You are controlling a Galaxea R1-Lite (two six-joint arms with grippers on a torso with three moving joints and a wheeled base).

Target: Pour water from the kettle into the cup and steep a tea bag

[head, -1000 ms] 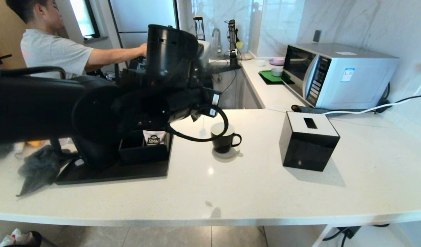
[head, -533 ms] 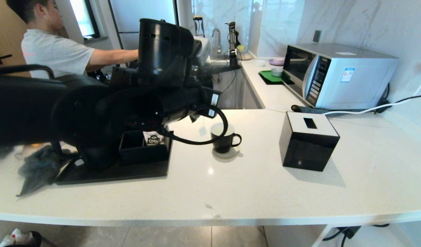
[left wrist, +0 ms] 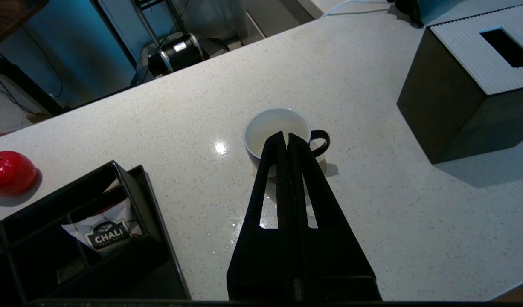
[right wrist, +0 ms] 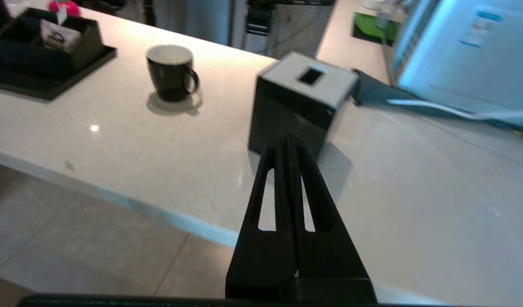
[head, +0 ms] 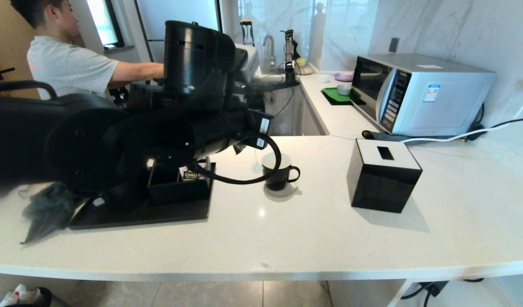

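Note:
The cup, a glossy black mug with a white inside, stands mid-counter with its handle to the right. My left gripper is shut and is held well above the cup. The tea bag is hidden under the fingers in the left wrist view, and I cannot make it out in the head view. My left arm fills the left of the head view and hides the kettle. My right gripper is shut and empty, held well above the counter's height, facing the tissue box.
A black cube tissue box stands right of the cup. A black tray on the left carries an organizer holding a CHALI sachet. A red fruit, a grey cloth, a microwave and a person are around.
My left arm has drawn slightly left and up. The small pouch that hung on its string just left of the cup no longer shows plainly. The cup has not moved.

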